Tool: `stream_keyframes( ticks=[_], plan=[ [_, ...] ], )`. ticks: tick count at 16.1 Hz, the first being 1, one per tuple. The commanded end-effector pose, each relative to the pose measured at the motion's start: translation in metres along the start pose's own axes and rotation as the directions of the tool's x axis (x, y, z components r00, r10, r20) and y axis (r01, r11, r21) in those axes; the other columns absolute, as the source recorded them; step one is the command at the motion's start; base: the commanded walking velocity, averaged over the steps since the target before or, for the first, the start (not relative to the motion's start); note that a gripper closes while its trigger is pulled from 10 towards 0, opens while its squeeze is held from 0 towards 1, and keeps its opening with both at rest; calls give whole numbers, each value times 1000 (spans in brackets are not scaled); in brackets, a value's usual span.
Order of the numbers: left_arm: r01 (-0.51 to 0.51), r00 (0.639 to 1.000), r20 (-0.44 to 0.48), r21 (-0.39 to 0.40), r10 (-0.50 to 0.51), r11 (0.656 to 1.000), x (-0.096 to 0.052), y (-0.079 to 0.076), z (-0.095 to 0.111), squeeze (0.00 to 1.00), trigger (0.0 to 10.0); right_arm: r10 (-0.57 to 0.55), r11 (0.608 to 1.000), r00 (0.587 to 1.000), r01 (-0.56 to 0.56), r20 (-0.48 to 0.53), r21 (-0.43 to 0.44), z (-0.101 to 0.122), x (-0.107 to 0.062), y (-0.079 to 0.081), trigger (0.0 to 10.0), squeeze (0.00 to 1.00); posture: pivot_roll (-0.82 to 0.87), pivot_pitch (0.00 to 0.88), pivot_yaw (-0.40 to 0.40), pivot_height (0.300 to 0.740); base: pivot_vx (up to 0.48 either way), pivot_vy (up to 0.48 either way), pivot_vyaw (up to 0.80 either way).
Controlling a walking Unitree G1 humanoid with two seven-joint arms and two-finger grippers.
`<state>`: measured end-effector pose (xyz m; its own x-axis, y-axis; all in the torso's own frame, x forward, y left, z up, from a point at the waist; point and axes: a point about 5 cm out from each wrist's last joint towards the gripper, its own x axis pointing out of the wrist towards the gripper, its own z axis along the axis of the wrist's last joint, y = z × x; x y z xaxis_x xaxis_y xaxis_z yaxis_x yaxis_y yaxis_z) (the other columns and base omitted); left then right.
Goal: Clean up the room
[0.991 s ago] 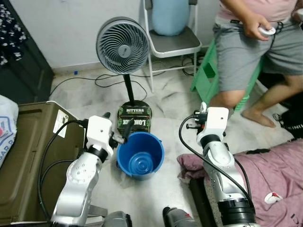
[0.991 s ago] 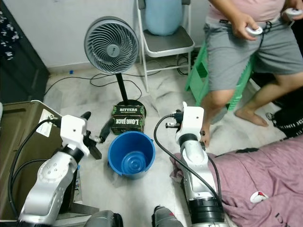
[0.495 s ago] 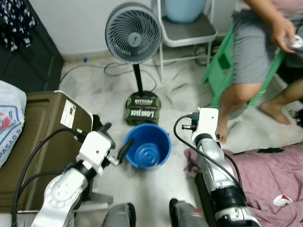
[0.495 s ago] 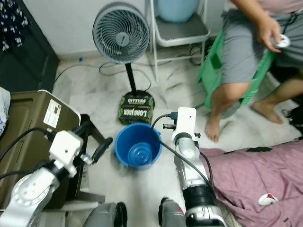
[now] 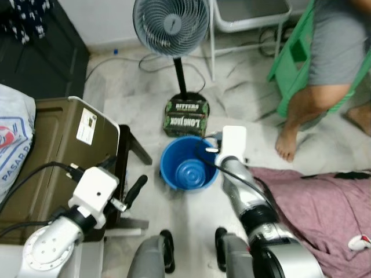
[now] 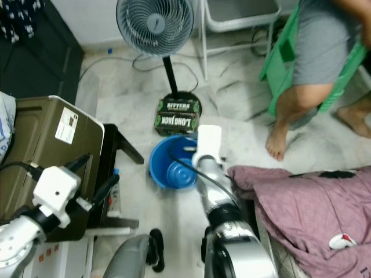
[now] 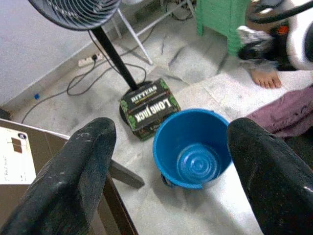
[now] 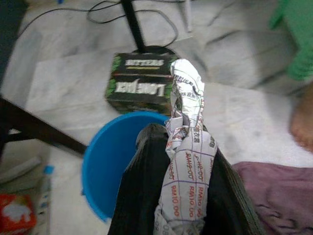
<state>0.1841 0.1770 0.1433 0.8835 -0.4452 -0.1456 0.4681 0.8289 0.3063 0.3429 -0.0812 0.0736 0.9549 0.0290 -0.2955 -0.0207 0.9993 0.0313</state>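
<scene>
A blue bucket point(image 5: 188, 171) stands empty on the pale floor, just in front of me. My right gripper point(image 8: 185, 143) is shut on a crumpled white paper point(image 8: 188, 110) with red print, held above the bucket's near rim point(image 8: 105, 169). From the head, the right arm's white wrist point(image 5: 233, 141) hangs over the bucket's right edge. My left gripper point(image 5: 124, 180) is held up at the left, well short of the bucket, open with nothing in it. Its two black fingers point(image 7: 86, 169) stand wide apart and frame the bucket point(image 7: 193, 147).
A green-and-black carton point(image 5: 186, 114) lies behind the bucket at the foot of a standing fan point(image 5: 171, 23). An olive case point(image 5: 52, 150) and a black stand point(image 5: 124, 168) are at the left. A maroon blanket point(image 5: 324, 202) lies at the right. A person's leg point(image 5: 301, 116) is by a green stool point(image 5: 293, 63).
The head view has shifted downward and the scene sits higher. My right wrist has moved left, from beside the bucket to over its rim. The left gripper has dropped back from the bucket.
</scene>
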Motion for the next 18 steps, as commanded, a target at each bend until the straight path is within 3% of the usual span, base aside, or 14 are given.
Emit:
stream_keyframes(
  ticks=[1, 2, 4, 9, 12, 14, 16, 18],
  plan=[
    [-2, 1000, -29, 6, 2, 1000, -7, 3, 0, 0, 10000, 28, 1000, 999, -28, -20, -3, -5, -1, 17, 10000, 0, 210, 330, 158, 740, 0, 0, 0],
    [-1, 999, -41, 9, 2, 1000, -10, 5, 1, 0, 10000, 42, 999, 999, -42, -26, -4, -3, 0, 30, 10000, 0, 219, 335, 162, 740, 0, 0, 0],
    [3, 999, -50, 10, -3, 1000, -13, 4, 1, 0, 10000, 47, 999, 999, -47, -27, -4, -1, 1, 37, 10000, 0, 225, 337, 163, 740, 0, 0, 0],
    [-69, 995, -78, -20, 67, 997, -12, 11, 0, 0, 10000, -1, 1000, 999, 2, 41, -8, 11, 5, 31, 10000, 0, 212, 330, 160, 740, 0, 0, 0],
    [-114, 993, -32, -110, 111, 987, 7, 14, -1, 0, 10000, 9, 1000, 993, -7, 116, -19, 12, -1, 13, 10000, 0, 119, 265, 115, 740, 0, 0, 0],
    [-83, 996, 26, -185, 89, 979, 28, 4, 3, 0, 10000, -3, 999, 984, 11, 179, -46, 6, -25, -17, 10000, 0, 58, 228, 93, 740, 0, 0, 0],
    [-68, 996, 42, -207, 78, 976, 37, 0, 3, 0, 10000, -11, 998, 982, 22, 191, -57, 6, -32, -28, 10000, 0, 12, 198, 86, 740, 0, 0, 0],
    [-53, 994, 79, -235, 73, 971, 53, -6, 1, 0, 10000, -19, 999, 975, 26, 220, -26, 5, -53, -41, 10000, 0, -54, 147, 89, 740, 0, 0, 0]
  ],
)
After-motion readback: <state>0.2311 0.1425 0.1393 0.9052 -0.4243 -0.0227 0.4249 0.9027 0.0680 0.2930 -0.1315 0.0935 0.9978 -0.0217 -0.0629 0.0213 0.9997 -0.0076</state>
